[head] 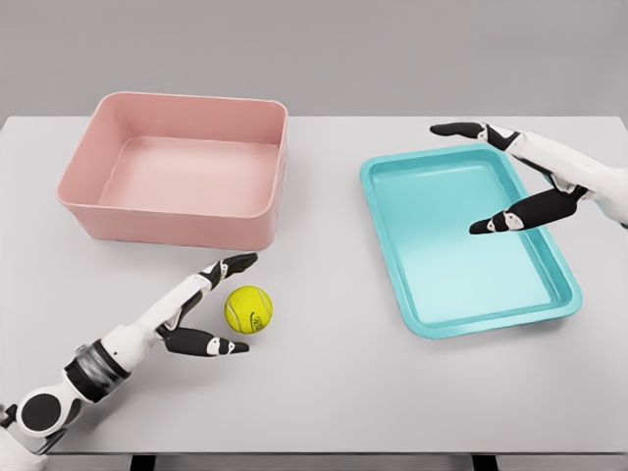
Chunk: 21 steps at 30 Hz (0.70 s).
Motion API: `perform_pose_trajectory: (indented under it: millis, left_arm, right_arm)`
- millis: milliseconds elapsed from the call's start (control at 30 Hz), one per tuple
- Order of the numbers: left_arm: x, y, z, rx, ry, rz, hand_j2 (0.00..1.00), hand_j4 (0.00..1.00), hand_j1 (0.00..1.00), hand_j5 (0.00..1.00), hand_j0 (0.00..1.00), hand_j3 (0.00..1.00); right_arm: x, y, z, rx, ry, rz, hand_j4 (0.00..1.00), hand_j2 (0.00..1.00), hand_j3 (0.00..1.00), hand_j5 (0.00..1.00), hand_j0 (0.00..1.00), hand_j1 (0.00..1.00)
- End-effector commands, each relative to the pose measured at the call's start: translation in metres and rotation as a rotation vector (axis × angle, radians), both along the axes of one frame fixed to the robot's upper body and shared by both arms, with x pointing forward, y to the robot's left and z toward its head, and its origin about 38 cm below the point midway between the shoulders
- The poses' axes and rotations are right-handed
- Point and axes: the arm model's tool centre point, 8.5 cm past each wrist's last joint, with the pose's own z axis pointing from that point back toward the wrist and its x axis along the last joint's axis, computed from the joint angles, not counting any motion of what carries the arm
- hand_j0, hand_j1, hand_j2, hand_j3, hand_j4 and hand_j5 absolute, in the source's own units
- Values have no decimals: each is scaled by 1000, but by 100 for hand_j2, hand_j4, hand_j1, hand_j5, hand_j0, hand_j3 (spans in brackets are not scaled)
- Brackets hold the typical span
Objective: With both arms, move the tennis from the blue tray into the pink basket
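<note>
A yellow tennis ball (248,308) lies on the grey table between the pink basket (83,198) and the blue tray (564,270). My left hand (235,302) reaches in from the lower left, its fingers spread around the ball's left side, thumb below and fingers above, without closing on it. My right hand (476,177) hovers over the tray's right half, fingers extended and holding nothing. The tray and the basket hold nothing.
The table's front edge runs along the bottom, with dark legs just visible beneath. The pink basket stands at the back left, and the tray lies slightly angled at the right.
</note>
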Motion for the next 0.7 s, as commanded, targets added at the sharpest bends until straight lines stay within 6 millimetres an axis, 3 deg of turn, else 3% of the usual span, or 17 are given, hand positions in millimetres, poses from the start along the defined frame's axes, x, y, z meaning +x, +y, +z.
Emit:
perform_pose_trajectory:
  millis: [0,467,567,667]
  left_arm:
    - [0,0,-1,-16,18,9,99,99,99,99,99,99]
    - [-2,-7,-9,-22,78,16,98,98,98,98,98,98]
    - [-2,-7,-10,-18,77,16,89,89,89,89,89,89]
    - [-2,-6,-10,-17,78,15,72,72,72,72,72,72]
  right_arm:
    - [-1,1,2,2,0,4,100,100,100,100,100,100]
    - [-2,-1,1,-15,-6,-2,100,100,100,100,100,100]
    - [-1,1,1,-10,-4,-1,100,100,100,100,100,100]
    - [0,1,-1,-33,-6,-11,100,100,100,100,100,100]
